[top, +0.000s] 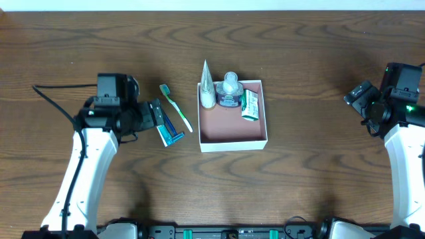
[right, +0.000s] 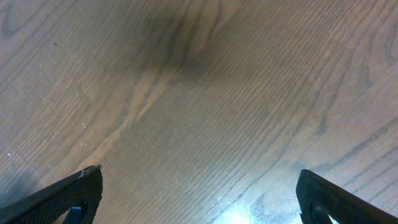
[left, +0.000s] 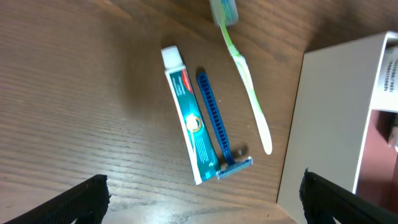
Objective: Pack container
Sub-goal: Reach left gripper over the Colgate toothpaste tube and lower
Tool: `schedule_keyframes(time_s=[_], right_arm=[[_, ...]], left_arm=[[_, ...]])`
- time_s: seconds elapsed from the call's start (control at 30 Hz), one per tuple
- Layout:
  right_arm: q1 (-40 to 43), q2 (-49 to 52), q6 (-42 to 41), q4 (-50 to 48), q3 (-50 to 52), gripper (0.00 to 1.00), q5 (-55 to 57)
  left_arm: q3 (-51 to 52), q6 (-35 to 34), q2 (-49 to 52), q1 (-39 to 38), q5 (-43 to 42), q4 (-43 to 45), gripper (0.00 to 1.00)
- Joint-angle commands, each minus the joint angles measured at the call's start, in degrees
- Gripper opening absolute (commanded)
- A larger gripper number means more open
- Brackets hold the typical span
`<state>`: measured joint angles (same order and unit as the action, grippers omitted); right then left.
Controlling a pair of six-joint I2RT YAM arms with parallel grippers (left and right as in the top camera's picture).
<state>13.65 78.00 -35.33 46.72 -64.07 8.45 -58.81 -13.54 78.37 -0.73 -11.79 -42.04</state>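
Note:
The container (top: 232, 141), a white square box with a pink-brown inside, stands at the table's middle; its white wall also shows in the left wrist view (left: 323, 124). In it lie a white tube (top: 207, 86), a clear bottle (top: 230, 91) and a green packet (top: 250, 105). Left of it on the table lie a green toothbrush (top: 176, 107), a small toothpaste tube (left: 189, 118) and a blue razor (left: 214, 115). My left gripper (top: 157, 114) is open and empty, just left of these items. My right gripper (top: 358, 99) is open and empty over bare wood at the far right.
The table is dark brown wood (top: 299, 53). The two arms' bases sit at the front edge. A black cable (top: 53, 99) runs from the left arm.

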Motion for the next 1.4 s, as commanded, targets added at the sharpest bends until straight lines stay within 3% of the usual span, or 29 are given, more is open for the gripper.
schedule_keyframes(time_s=[0.0,0.37,1.37], right_arm=[[0.26,0.24,0.68,0.04,-0.68,0.99,0.76],[0.26,0.24,0.68,0.04,-0.68,0.99,0.76],[0.26,0.24,0.70,0.04,-0.68,0.99,0.76]], left_arm=[[-1.49,-1.66,3.32,0.42,2.19,-1.18,0.98],[-1.49,-2.27,15.72,0.46,2.19,0.04,0.98],[-1.42,-3.96,22.60,0.46,6.78,3.61,0.98]])
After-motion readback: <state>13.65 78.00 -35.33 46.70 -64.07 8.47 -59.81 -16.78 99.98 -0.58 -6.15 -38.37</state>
